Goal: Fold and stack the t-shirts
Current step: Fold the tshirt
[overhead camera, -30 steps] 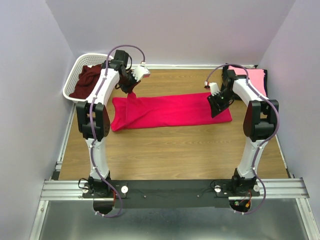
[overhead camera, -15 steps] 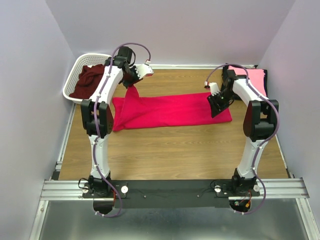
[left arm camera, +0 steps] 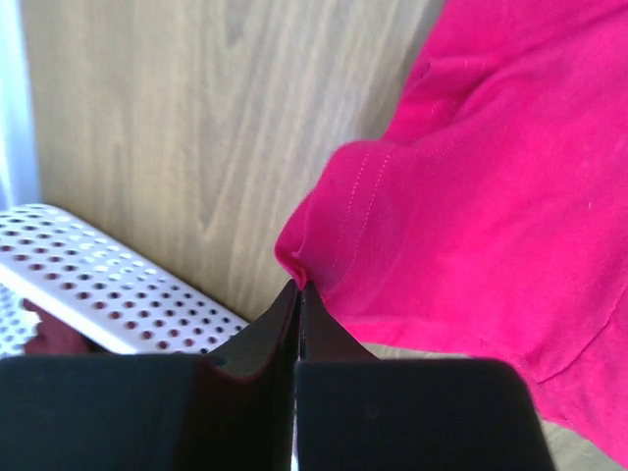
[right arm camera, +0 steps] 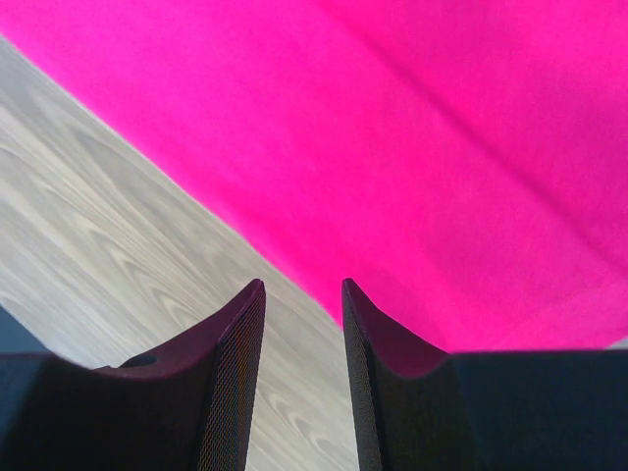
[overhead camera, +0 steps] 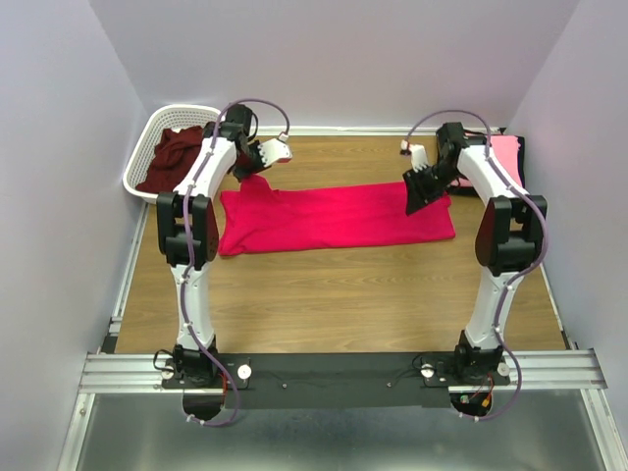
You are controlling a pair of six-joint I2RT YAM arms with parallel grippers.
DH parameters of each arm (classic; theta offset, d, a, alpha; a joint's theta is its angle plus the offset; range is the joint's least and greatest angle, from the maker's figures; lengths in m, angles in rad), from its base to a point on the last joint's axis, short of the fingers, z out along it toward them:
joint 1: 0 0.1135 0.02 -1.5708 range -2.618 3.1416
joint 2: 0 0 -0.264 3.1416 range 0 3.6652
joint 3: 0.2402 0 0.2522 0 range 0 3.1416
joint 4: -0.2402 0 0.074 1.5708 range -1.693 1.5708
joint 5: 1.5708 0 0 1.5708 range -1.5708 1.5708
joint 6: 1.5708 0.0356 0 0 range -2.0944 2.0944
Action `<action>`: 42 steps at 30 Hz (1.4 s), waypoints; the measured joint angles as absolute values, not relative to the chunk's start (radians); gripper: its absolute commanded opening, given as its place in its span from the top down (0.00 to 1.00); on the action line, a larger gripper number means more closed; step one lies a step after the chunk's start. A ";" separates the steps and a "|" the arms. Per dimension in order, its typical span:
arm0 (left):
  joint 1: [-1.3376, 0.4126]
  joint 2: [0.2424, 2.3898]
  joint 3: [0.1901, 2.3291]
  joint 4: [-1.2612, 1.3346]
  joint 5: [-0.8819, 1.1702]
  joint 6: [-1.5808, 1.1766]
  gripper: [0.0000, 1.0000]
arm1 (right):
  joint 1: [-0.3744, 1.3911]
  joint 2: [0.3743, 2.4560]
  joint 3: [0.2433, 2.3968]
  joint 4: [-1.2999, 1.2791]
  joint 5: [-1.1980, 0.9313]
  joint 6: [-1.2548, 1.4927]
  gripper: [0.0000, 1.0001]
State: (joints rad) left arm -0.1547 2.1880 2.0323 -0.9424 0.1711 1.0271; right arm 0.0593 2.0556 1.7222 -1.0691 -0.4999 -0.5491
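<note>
A bright crimson-red t-shirt (overhead camera: pixel 334 218) lies spread in a long band across the table's middle. My left gripper (overhead camera: pixel 259 165) hangs over its far left corner. In the left wrist view the jaws (left arm camera: pixel 298 287) stand together, pinching a small fold of the red t-shirt (left arm camera: pixel 491 196) at their tips. My right gripper (overhead camera: pixel 416 200) hovers above the shirt's far right end. It is open (right arm camera: pixel 304 287), with nothing between its fingers and the red t-shirt's edge (right arm camera: pixel 442 147) just ahead. A dark maroon t-shirt (overhead camera: pixel 175 157) lies in the basket. A light pink t-shirt (overhead camera: pixel 505 153) rests at the back right.
The white lattice basket (overhead camera: pixel 145 147) stands at the back left corner, and its rim (left arm camera: pixel 118 294) shows close beside my left fingers. Something black (overhead camera: pixel 521 157) edges the pink shirt. Lilac walls close in on three sides.
My left gripper has carried the shirt's corner toward the back and lowered it, but the fabric still rises in a fold to my fingers. The right gripper has drawn up and back off the shirt's right end.
</note>
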 measured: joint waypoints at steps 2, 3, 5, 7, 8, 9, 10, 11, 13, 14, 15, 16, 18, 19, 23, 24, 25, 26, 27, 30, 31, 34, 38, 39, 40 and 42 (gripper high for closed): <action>-0.147 2.188 2.002 -0.927 0.172 1.032 0.93 | 0.068 2.064 1.771 -1.072 -0.535 -0.531 0.56; -0.143 2.188 1.988 -0.920 0.173 1.033 0.93 | 0.081 2.074 1.810 -1.068 -0.555 -0.517 0.57; -0.138 2.188 1.969 -0.908 0.177 1.036 0.93 | 0.102 2.095 1.876 -1.064 -0.594 -0.490 0.59; -0.133 2.188 1.954 -0.887 0.192 1.032 0.92 | 0.144 2.140 1.962 -1.044 -0.647 -0.443 0.60; -0.131 2.188 1.946 -0.878 0.198 1.031 0.92 | 0.167 2.164 1.997 -1.026 -0.665 -0.421 0.59; -0.130 2.188 1.938 -0.867 0.211 1.028 0.91 | 0.195 2.194 2.032 -1.004 -0.694 -0.386 0.59; -0.128 2.188 1.930 -0.860 0.223 1.024 0.91 | 0.209 2.212 2.053 -0.989 -0.710 -0.359 0.59; -0.123 2.188 1.924 -0.855 0.238 1.019 0.90 | 0.236 2.246 2.085 -0.959 -0.733 -0.321 0.60; -0.116 2.188 1.914 -0.847 0.282 1.008 0.89 | 0.285 2.302 2.130 -0.912 -0.766 -0.246 0.59; -0.111 2.188 1.910 -0.844 0.297 1.002 0.88 | 0.306 2.326 2.147 -0.882 -0.776 -0.212 0.58; -0.103 2.188 1.906 -0.838 0.329 0.995 0.88 | 0.333 2.357 2.162 -0.824 -0.787 -0.157 0.57; -0.097 2.188 1.905 -0.836 0.346 0.990 0.87 | 0.347 2.373 2.168 -0.795 -0.792 -0.121 0.57; -0.077 2.188 1.893 -0.826 0.394 0.974 0.87 | 0.392 2.413 2.177 -0.719 -0.794 -0.035 0.57; -0.071 2.186 1.884 -0.819 0.415 0.970 0.87 | 0.410 2.436 2.189 -0.686 -0.792 0.006 0.57; -0.052 2.184 1.839 -0.795 0.474 0.942 0.87 | 0.469 2.546 2.287 -0.532 -0.748 0.206 0.59; -0.051 2.184 1.824 -0.788 0.489 0.933 0.87 | 0.477 2.570 2.306 -0.489 -0.737 0.256 0.60; -0.052 2.184 1.815 -0.785 0.498 0.929 0.87 | 0.482 2.590 2.319 -0.445 -0.721 0.298 0.60; -0.052 2.184 1.809 -0.782 0.508 0.924 0.87 | 0.486 2.605 2.323 -0.402 -0.701 0.336 0.59; -0.052 2.184 1.805 -0.780 0.517 0.918 0.87 | 0.489 2.614 2.323 -0.377 -0.688 0.354 0.59; -0.052 2.184 1.802 -0.771 0.541 0.904 0.87 | 0.498 2.634 2.325 -0.299 -0.649 0.416 0.58; -0.052 2.184 1.802 -0.765 0.551 0.898 0.87 | 0.500 2.650 2.340 -0.266 -0.635 0.442 0.57; -0.049 2.184 1.802 -0.760 0.567 0.889 0.87 | 0.504 2.673 2.359 -0.206 -0.613 0.477 0.57; -0.040 2.184 1.802 -0.757 0.584 0.880 0.87 | 0.515 2.692 2.365 -0.159 -0.605 0.511 0.58; -0.035 2.184 1.802 -0.757 0.588 0.878 0.87 | 0.521 2.697 2.365 -0.145 -0.605 0.521 0.58; -0.033 2.184 1.802 -0.757 0.589 0.876 0.87 | 0.525 2.700 2.366 -0.136 -0.604 0.525 0.58; -0.027 2.184 1.802 -0.756 0.595 0.872 0.87 | 0.535 2.706 2.366 -0.117 -0.603 0.536 0.58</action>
